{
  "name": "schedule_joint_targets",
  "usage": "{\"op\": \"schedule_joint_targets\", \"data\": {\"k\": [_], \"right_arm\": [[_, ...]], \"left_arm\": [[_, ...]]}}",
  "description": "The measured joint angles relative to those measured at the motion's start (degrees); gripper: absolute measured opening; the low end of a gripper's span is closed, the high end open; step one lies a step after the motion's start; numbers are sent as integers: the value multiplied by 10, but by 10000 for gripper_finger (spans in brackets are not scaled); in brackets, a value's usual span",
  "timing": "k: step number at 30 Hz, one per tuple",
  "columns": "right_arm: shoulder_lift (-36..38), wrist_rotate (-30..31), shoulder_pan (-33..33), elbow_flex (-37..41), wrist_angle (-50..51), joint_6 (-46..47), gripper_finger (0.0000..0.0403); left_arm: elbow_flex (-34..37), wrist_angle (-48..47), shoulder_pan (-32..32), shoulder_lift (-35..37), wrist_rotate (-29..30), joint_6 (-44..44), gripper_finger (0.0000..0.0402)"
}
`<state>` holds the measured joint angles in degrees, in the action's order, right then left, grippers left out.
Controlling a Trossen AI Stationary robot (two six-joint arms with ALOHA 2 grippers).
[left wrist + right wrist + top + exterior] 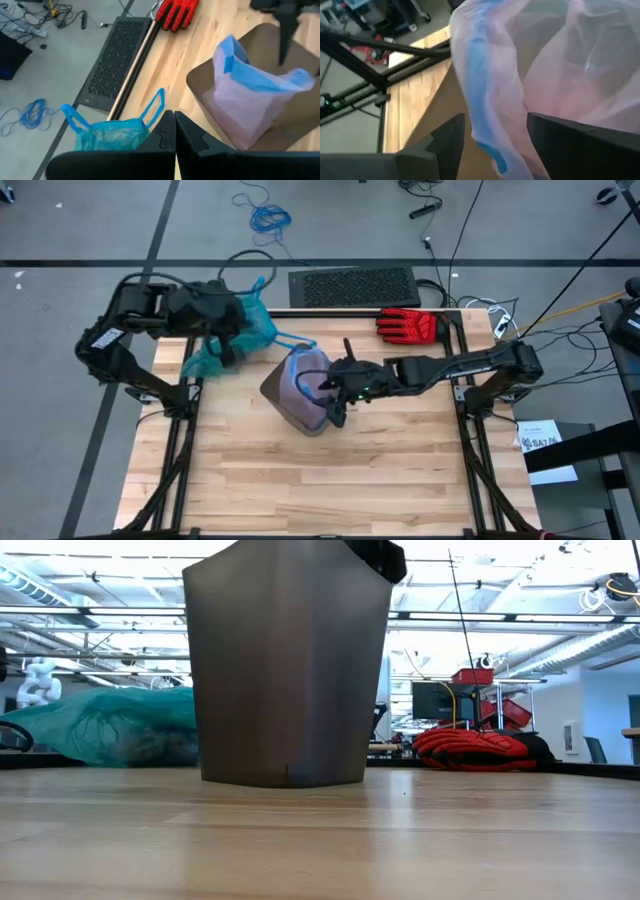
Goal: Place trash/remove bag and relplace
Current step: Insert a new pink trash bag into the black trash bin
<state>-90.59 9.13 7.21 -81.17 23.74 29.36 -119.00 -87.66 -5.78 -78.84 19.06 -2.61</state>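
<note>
The teal bag [238,340] lies on its side at the table's far left; its blue drawstring loops [155,102] stand up. Dim lumps show through it [135,740]; no loose trash shows. My left gripper [175,134] is shut above it. The grey-brown bin [290,395] stands mid-table with a pale pink bag [250,100] draped in and over its mouth. My right gripper [492,137] is open at the bin's right rim, a finger on either side of the pink bag's blue edge [475,85]. My left gripper is shut and empty, high above the teal bag. The fingers do not touch the bag. The bag's body rests on the table [100,730]. My right gripper: whether its fingers touch the pink film I cannot tell.
A red-and-black glove [408,325] lies at the table's far right. A black perforated mat [352,285] sits on the floor beyond the far edge, with cables around it. The near half of the table [320,480] is bare wood.
</note>
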Motion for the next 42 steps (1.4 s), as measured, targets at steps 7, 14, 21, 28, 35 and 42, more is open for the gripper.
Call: {"op": "schedule_joint_targets", "data": {"k": [7,14,21,28,35,42], "right_arm": [[-33,0,0,0,-70,33,188],[-37,16,0,0,-105,23,21],[-25,4,-10,-20,-110,9,2],[-25,-70,-24,-46,-110,-39,1],[-25,-80,-30,-46,-113,-41,0],[-25,-80,-27,-46,-125,-16,0]], "left_arm": [[0,20,0,25,-47,5,0],[0,115,1,38,-199,82,5],[0,170,21,5,-329,143,70],[0,165,69,-52,-272,202,143],[0,157,98,-84,-220,262,178],[0,126,103,-88,-152,326,180]]}}
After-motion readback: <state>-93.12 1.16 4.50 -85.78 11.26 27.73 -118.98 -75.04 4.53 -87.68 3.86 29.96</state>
